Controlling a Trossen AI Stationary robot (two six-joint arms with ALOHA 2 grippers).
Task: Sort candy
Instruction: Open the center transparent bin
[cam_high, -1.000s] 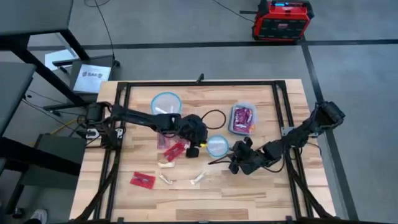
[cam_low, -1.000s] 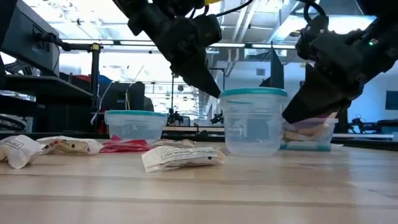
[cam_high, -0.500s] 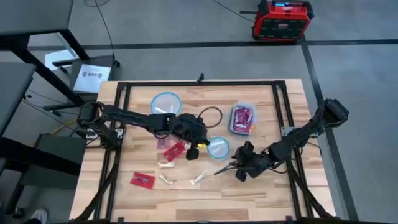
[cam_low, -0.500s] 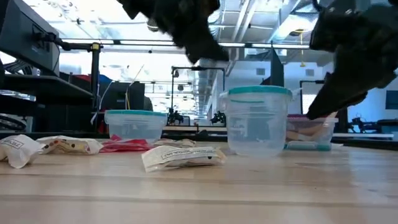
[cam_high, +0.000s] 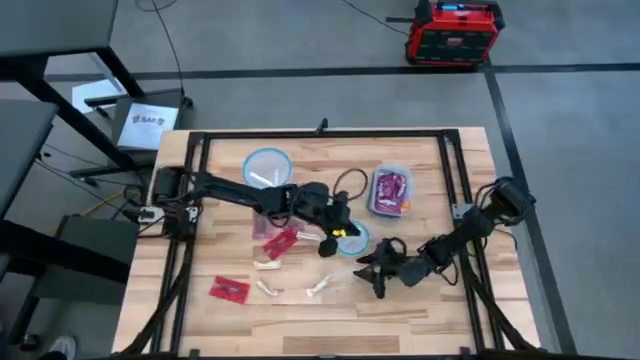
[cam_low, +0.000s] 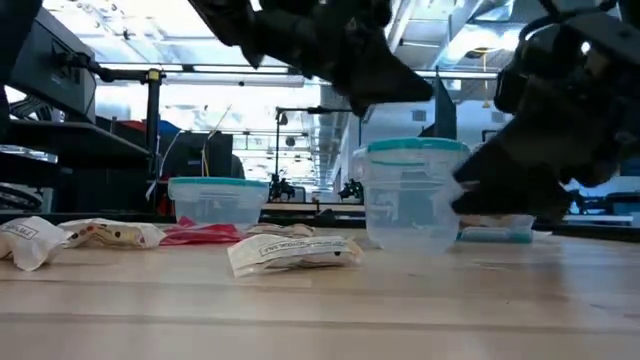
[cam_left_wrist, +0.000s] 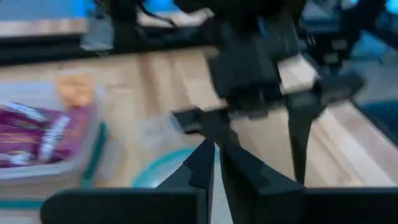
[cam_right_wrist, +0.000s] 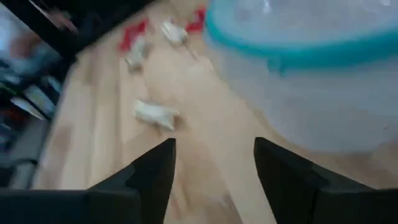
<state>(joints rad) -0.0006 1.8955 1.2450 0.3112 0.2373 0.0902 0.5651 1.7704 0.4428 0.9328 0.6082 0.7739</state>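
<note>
Looking down from the high view, the left gripper (cam_high: 345, 228) hangs over the small round tub (cam_high: 355, 240) at table centre; the right gripper (cam_high: 374, 272) sits at the tub's 5 o'clock, near it. Loose candy lies around 8 o'clock from the tub: a red packet (cam_high: 281, 243), a second red packet (cam_high: 230, 290) and a cream stick (cam_high: 317, 288). A rectangular box (cam_high: 390, 191) at the tub's 1 o'clock holds purple packets; a larger round tub (cam_high: 267, 166) stands at 10 o'clock.

Low view: the small tub (cam_low: 411, 193) stands upright on the table (cam_low: 320, 310), a cream wrapped sweet (cam_low: 292, 253) lying at its 8 o'clock.

Left wrist view: the fingers (cam_left_wrist: 202, 167) are pressed together above the tub rim, holding nothing visible.

Right wrist view: the fingers (cam_right_wrist: 155, 174) are spread apart, empty, just beside the tub wall (cam_right_wrist: 311, 81); a cream sweet (cam_right_wrist: 157, 114) lies beyond.
</note>
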